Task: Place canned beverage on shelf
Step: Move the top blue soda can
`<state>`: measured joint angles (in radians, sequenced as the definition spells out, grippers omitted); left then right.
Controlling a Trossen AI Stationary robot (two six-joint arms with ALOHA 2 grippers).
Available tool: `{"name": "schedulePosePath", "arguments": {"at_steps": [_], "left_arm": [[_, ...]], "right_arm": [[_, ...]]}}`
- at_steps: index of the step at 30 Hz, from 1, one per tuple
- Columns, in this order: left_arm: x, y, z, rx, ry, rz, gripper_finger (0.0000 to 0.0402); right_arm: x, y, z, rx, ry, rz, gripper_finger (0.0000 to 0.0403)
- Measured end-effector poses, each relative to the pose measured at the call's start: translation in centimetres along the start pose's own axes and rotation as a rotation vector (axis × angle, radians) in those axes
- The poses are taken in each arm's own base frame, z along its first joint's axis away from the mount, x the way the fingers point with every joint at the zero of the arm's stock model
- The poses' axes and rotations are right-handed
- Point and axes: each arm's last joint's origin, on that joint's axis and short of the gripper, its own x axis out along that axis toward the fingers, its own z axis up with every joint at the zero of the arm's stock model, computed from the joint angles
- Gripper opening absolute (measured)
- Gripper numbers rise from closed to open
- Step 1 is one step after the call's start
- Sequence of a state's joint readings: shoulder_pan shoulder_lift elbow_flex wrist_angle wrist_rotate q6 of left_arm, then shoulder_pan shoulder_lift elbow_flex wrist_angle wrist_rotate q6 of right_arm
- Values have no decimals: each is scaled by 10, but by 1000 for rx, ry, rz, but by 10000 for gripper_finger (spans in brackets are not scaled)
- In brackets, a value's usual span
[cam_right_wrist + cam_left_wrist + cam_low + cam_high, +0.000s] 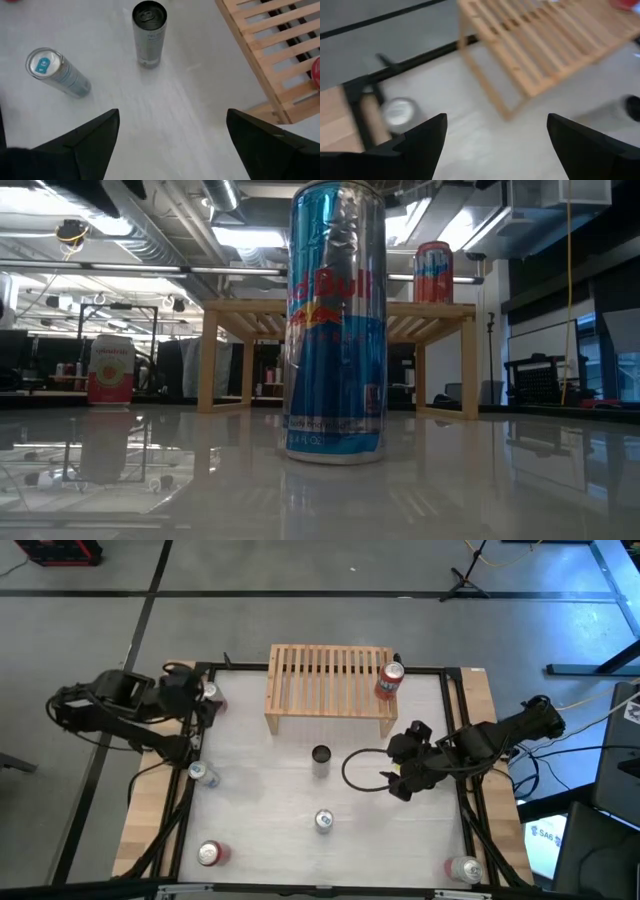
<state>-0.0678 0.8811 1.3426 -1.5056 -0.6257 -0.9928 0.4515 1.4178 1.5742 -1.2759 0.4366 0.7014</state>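
both arms are matt black, built of chunky jointed segments with rounded housings at the joints, and black cables loop loosely beside them. the left gripper (492, 142) and the right gripper (172, 140) each end in two broad, flat, dark fingers that taper to blunt points. a small yellow mark shows near the right arm's wrist (398, 768).
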Motion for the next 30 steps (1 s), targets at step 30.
{"name": "schedulePosePath", "arguments": {"at_steps": [30], "left_arm": [[86,24,43,20,400,424,337]], "right_arm": [[0,0,-1,-36,11,5,356]]}}
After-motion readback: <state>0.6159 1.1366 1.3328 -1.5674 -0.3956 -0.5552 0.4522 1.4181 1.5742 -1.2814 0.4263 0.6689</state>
